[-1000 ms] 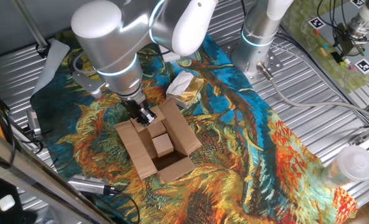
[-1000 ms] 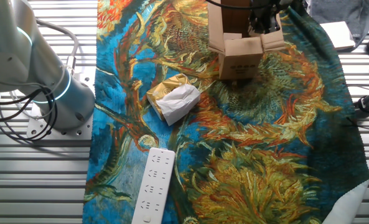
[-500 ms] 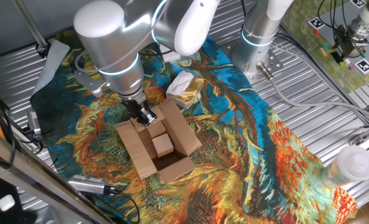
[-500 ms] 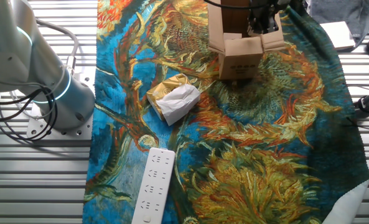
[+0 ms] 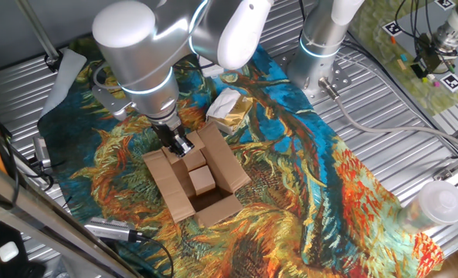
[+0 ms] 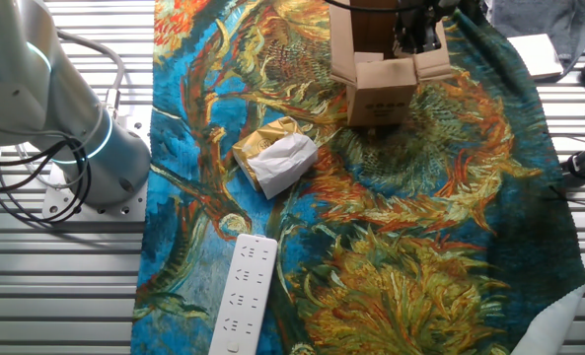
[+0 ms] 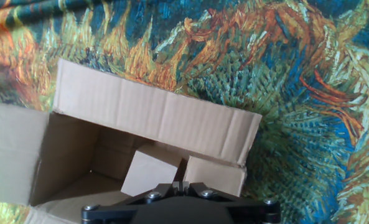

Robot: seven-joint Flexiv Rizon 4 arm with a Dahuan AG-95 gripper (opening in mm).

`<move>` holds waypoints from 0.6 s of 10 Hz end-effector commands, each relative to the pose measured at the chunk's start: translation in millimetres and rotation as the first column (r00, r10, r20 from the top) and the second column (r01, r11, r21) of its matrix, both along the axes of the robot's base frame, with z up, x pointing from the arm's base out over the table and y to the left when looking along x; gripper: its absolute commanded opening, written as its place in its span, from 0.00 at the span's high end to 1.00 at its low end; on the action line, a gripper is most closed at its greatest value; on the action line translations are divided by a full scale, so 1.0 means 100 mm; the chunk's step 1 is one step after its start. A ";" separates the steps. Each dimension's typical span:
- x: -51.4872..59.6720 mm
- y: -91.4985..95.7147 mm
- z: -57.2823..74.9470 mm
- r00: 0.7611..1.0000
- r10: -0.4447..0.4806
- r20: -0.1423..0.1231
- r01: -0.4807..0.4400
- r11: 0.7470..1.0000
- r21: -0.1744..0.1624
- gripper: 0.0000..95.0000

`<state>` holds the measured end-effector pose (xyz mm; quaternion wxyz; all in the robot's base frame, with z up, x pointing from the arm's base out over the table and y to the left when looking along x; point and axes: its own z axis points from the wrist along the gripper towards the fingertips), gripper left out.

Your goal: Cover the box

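Note:
The brown cardboard box stands open on the patterned cloth, its flaps spread outward. It also shows at the top of the other fixed view and in the hand view. Small brown cardboard blocks lie inside it, and they show in the hand view too. My gripper is over the box's far end, by the far flap. Its fingers are together with nothing seen between them in the hand view. In the other fixed view the gripper is just behind the box's top.
A crumpled white-and-yellow wrapper lies on the cloth beyond the box, also seen in the other fixed view. A white power strip lies at the cloth's edge. The arm's base stands beside the cloth. A plastic cup sits at the right.

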<state>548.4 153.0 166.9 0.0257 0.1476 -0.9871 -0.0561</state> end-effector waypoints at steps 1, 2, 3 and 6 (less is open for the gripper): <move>0.00 0.00 0.00 1.000 0.008 0.000 -0.008 1.000 0.001 1.00; 0.00 0.00 0.00 1.000 0.031 -0.001 -0.031 0.999 0.007 1.00; 0.00 0.00 0.00 0.999 0.053 0.002 -0.053 0.998 0.014 1.00; 0.00 0.00 0.00 0.995 0.098 0.003 -0.098 0.995 0.022 1.00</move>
